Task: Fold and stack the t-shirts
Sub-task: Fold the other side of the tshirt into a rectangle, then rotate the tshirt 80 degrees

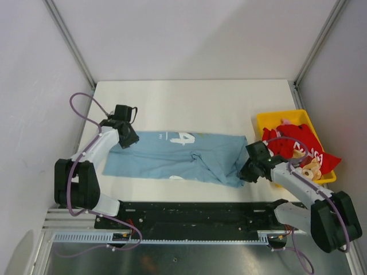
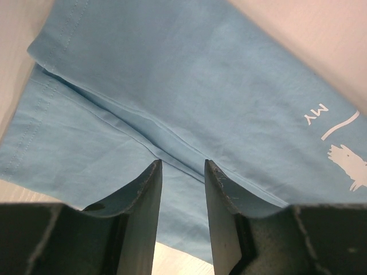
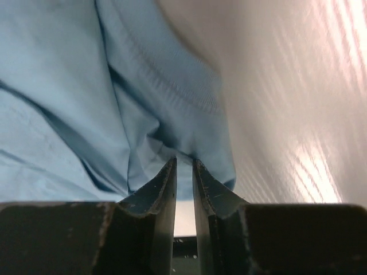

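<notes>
The light blue t-shirt (image 1: 178,154) with white lettering lies folded lengthwise across the table. My left gripper (image 1: 125,139) is over its far left corner. In the left wrist view its jaws (image 2: 182,163) stand apart over flat cloth (image 2: 172,74) at a fold line, holding nothing. My right gripper (image 1: 248,171) is at the shirt's near right corner. In the right wrist view it (image 3: 184,160) is nearly closed, with bunched blue cloth (image 3: 143,103) just beyond the tips. The red t-shirt (image 1: 295,143) with white lettering lies crumpled in the bin.
The yellow plastic bin (image 1: 269,119) stands at the right edge of the table, just behind my right arm. Bare white tabletop (image 1: 189,103) lies beyond the blue shirt. Metal frame posts rise at both far corners.
</notes>
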Robot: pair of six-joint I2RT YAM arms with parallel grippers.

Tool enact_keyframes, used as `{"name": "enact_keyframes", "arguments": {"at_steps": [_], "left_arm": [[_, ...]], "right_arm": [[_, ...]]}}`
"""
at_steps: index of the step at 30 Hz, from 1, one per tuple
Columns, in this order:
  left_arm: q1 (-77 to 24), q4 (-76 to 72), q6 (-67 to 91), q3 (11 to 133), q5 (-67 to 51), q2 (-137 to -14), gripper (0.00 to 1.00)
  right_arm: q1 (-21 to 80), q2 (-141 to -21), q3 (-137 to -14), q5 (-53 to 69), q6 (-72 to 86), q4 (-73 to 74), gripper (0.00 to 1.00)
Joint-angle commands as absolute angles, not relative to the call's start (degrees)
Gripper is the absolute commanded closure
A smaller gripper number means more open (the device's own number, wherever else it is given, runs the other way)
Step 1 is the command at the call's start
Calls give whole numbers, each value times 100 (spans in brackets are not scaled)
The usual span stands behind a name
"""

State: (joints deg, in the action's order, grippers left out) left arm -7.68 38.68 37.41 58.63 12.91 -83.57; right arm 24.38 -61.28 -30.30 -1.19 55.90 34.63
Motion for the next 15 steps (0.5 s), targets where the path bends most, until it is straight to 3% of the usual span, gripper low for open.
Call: {"name": "enact_keyframes", "arguments": {"at_steps": [1,10,15], "left_arm": [[-739,3806,3611,6082,1197,-8152,59],[-747,3770,3447,6100,990,-8156,60],[-768,3747,3369,6123,886,-8177,60]], "right_arm": [[1999,-6553,-3023,31,5214,2754,79],[1660,-8094,-3585,140,4885,1912,84],[1509,-9132,-4513,28,4681,1880,85]]}}
